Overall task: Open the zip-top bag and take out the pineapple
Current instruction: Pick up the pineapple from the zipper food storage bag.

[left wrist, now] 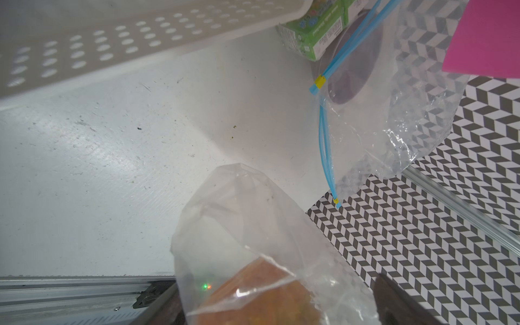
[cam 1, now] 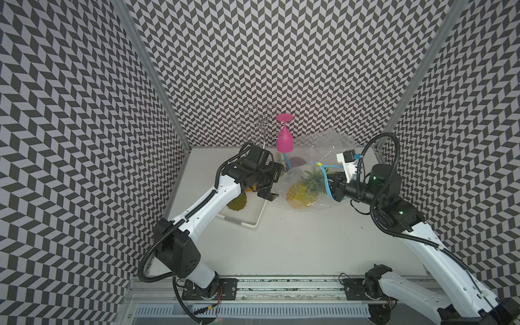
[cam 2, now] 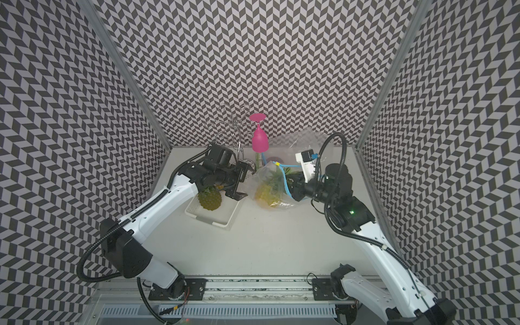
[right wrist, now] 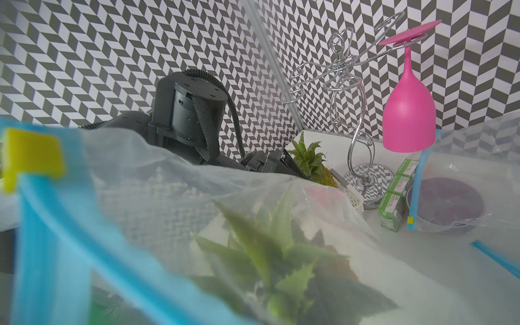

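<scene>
- Toward the back of the counter, not yet out: pineapple lying on its side inside the zip-top bag, crown pointing at the blue zip rim.
- Pinched tight on that rim with the right end effector. Spread wide and empty with the left end effector, just beside the bag's closed end and above the white basket.
- Could lose the rim: thin, slick film, likely to slip from the pinch under any pull.
- Could drag the whole bag along instead of freeing the fruit, with spiky crown leaves apt to snag at the mouth.
- Cannot tell how far the mouth is parted.
- Might reach for the wrong fruit: second pineapple sitting in the basket under the left arm.
- Might knock the pink glass off the wire rack, or shove the second bag close behind.
</scene>
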